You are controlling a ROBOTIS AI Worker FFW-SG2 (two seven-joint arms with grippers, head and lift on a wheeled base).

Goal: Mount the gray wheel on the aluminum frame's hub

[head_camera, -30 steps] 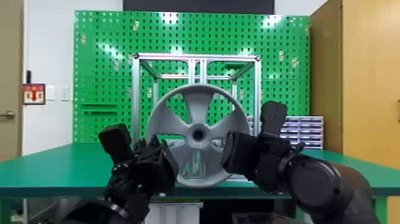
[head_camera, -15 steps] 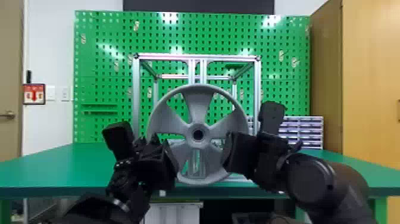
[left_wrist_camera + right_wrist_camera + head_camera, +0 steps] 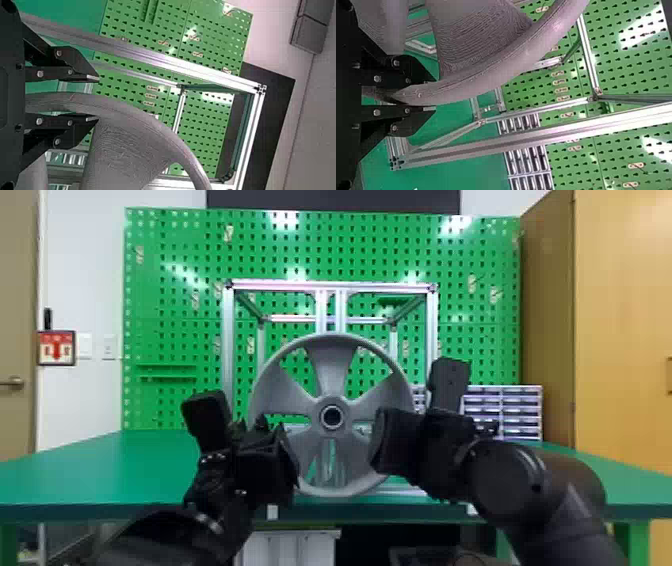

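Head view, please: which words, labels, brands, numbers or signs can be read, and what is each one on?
No word, brand or number can be read.
Red-and-white sign on the white wall: a downward arrow; the marks beside it are too small to read.
Gray wheel and aluminum frame: no readable text.

Bright light leaves white glare on the green pegboard (image 3: 350, 250).

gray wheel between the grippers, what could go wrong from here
The wheel could slip or tilt: one finger of the left gripper stands off its rim, so the right gripper may carry most of the load. It also covers the frame's middle, so its center hole could be misaligned.
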